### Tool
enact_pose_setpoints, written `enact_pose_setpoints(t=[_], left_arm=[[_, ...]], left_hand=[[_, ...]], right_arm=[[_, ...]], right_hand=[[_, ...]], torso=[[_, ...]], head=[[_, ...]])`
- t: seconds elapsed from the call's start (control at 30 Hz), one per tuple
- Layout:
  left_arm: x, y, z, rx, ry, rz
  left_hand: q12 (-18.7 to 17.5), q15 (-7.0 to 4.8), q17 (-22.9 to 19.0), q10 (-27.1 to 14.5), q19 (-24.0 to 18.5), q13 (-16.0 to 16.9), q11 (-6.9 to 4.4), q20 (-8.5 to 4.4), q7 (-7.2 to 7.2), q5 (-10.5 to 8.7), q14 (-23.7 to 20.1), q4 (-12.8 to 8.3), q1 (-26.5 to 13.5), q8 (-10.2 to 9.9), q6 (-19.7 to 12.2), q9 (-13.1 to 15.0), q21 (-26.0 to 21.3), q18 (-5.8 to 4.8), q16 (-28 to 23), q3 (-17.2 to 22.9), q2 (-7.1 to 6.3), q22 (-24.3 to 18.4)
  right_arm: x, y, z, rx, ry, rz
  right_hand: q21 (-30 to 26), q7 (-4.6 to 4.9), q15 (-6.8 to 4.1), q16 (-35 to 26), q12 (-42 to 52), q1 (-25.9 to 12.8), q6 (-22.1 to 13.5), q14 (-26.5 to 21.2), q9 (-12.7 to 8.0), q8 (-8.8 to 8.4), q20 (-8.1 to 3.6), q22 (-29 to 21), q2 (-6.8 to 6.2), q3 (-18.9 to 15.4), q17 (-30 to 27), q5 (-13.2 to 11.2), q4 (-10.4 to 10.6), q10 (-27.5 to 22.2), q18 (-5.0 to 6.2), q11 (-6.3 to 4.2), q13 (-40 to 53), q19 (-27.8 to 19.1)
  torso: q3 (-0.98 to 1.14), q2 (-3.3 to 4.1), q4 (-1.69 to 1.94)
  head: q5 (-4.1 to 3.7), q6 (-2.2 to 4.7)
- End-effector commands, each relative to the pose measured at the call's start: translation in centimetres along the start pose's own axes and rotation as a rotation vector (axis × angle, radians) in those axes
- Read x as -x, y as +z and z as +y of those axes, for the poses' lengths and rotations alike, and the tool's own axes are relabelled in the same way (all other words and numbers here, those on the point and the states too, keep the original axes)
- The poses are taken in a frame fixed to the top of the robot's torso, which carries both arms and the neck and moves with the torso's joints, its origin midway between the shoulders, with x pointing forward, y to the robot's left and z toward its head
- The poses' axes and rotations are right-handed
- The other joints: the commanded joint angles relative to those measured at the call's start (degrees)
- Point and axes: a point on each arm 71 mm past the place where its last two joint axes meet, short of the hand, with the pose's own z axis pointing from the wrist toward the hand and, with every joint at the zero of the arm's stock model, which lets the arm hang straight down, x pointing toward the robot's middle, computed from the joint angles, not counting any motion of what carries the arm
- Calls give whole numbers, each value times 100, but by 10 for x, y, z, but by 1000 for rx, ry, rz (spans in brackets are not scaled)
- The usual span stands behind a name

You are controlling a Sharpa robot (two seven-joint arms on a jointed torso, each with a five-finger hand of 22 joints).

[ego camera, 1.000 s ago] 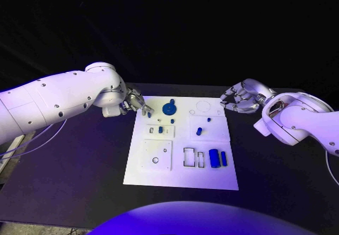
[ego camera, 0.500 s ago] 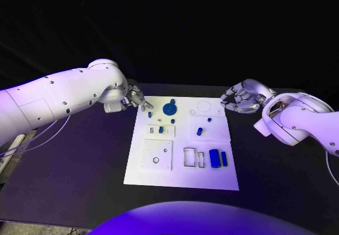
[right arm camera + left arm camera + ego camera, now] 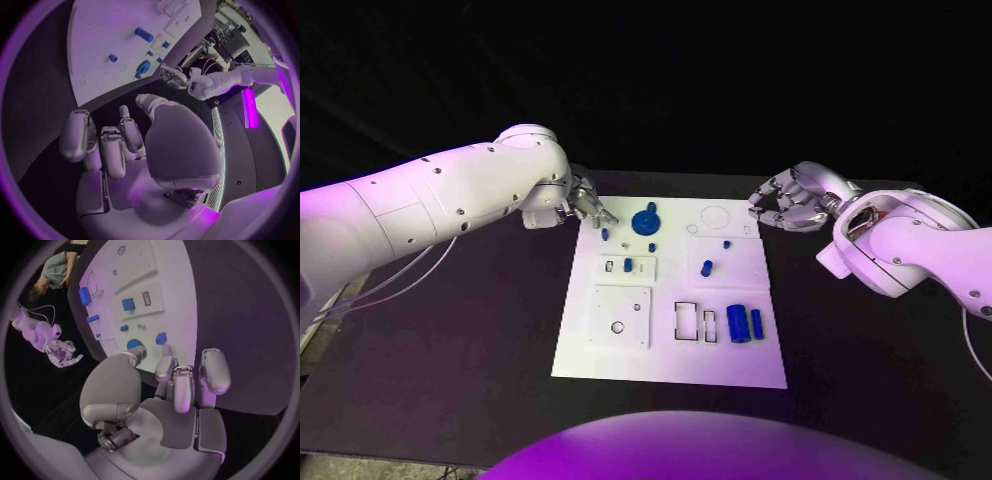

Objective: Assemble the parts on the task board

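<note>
The white task board (image 3: 625, 355) lies in the middle of the black table. At its far end stands a round blue part (image 3: 646, 222) with a small blue peg (image 3: 604, 234) beside it. Two blue cylinders (image 3: 737, 324) lie at the board's right side, and smaller blue pieces (image 3: 707, 267) sit mid-board. My left hand (image 3: 578, 205) hovers at the board's far left corner, fingers apart, holding nothing; in the left wrist view its fingertips (image 3: 181, 385) point toward the round part (image 3: 133, 344). My right hand (image 3: 788, 203) hangs off the far right corner, fingers loosely bent and empty (image 3: 119, 140).
Black table (image 3: 459, 330) surrounds the board on all sides. Several empty recesses, among them a rectangular slot (image 3: 687, 321) and a round hole (image 3: 617, 326), mark the board's near half. My left arm's bulky elbow (image 3: 516, 170) stands left of the board.
My left arm has moved its elbow a little toward the board, and the left hand has come down slightly at the board's far left corner. The right hand has stayed put.
</note>
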Motion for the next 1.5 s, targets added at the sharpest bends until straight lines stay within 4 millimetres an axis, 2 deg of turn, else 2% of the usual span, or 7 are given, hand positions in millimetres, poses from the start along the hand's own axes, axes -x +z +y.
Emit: enact_pose_setpoints(t=[0.03,0.47,0.83,0.93,1.1,1.33,1.5], left_arm=[[1,2,0,1,35,-5],[-5,8,-3,4,61,44],[-8,12,-3,6,58,64],[-10,11,-5,-2,60,68],[-11,11,-6,-5,60,74],[-11,11,-5,-1,45,73],[-11,11,-6,-10,34,72]], left_hand=[[-29,42,1509,-41,-1,-7,-12,47,14,-29,585,7,-16,-23,-11,-10,-32,-35,21,-34,32,164],[-50,49,1509,-73,-11,-39,-5,55,22,19,585,4,-10,-43,-21,-41,-53,-30,21,-70,38,157],[-34,54,1509,-90,-13,-35,-4,66,19,228,585,-8,114,-30,28,-91,-61,-29,21,-63,137,169],[-12,48,1509,-80,-9,-18,-15,63,1,379,585,-12,232,2,77,-105,-59,-29,21,-39,176,181],[-4,36,1509,-80,-5,-19,-32,56,-22,466,585,-20,392,43,111,-113,-60,-29,21,13,232,192],[3,13,1509,-84,0,-32,-61,36,-55,225,585,-30,731,127,116,-116,-74,-28,21,270,391,208],[5,8,1509,-85,6,-43,-66,30,-62,34,585,-32,848,167,96,-117,-76,-29,21,417,411,221]], right_arm=[[-2,0,1,6,-6,12],[-3,1,1,7,-5,14],[-3,1,1,6,-5,13],[-4,1,1,6,-5,13],[-4,2,1,6,-4,14],[-5,2,0,3,-1,16],[-5,2,0,2,-1,18]], right_hand=[[-30,-13,-50,-30,3,-40,-37,534,9,33,-36,286,0,22,1272,36,-4,3,96,-33,-5,-11],[-30,-13,-50,-30,3,-40,-37,534,9,33,-36,286,0,22,1272,36,-4,3,96,-33,-5,-11],[-30,-13,-50,-30,3,-40,-37,534,9,33,-36,286,0,22,1272,36,-4,3,96,-33,-5,-11],[-30,-13,-50,-30,3,-40,-37,534,9,33,-36,286,0,22,1272,36,-4,3,96,-33,-5,-11],[-30,-13,-50,-30,3,-40,-37,534,9,33,-36,286,0,22,1272,36,-4,3,96,-33,-5,-11],[-30,-13,-50,-30,3,-40,-37,534,9,33,-36,286,0,22,1272,36,-4,3,96,-33,-5,-11],[-30,-13,-50,-30,3,-40,-37,534,9,33,-36,286,0,22,1272,36,-4,3,96,-33,-5,-11]], torso=[[7,-6,14],[9,-6,2],[11,-10,6],[8,-8,5],[12,-9,6],[10,-6,9],[6,-6,7]], head=[[25,0],[65,0],[67,0],[69,0],[73,0],[75,0],[73,0]])
